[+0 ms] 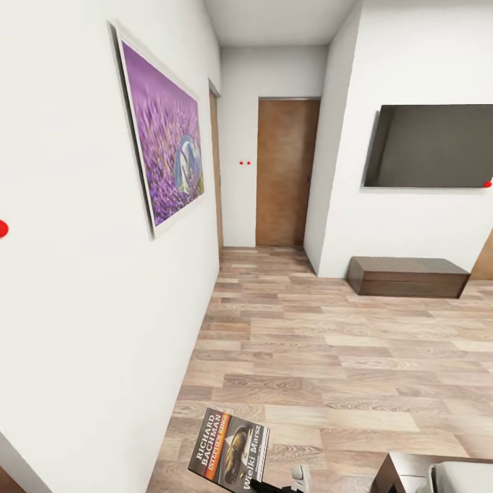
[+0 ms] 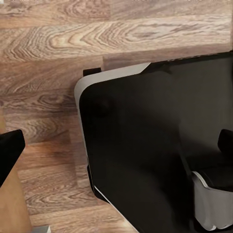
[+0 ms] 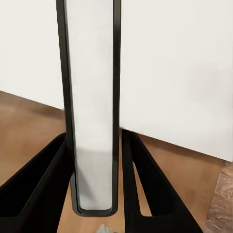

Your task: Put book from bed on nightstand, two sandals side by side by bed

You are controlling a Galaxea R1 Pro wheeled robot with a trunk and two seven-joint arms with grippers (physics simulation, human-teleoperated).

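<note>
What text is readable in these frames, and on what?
"RICHARD BACHMAN": book cover, white letters.
"(STEPHEN KING)": orange band on the same cover.
"Wielki Marsz": along the cover's other edge.
Painting, TV: no text.
Wrist views: no text.

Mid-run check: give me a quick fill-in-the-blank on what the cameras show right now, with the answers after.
1. The book sits edge-on between the right gripper's two black ____.
2. The painting on the left wall shows ____ flowers.
3. Below the wall-mounted TV stands a low dark ____ cabinet.
4. The door at the end of the hallway is ____.

Missing words: fingers; purple; brown; closed
</note>
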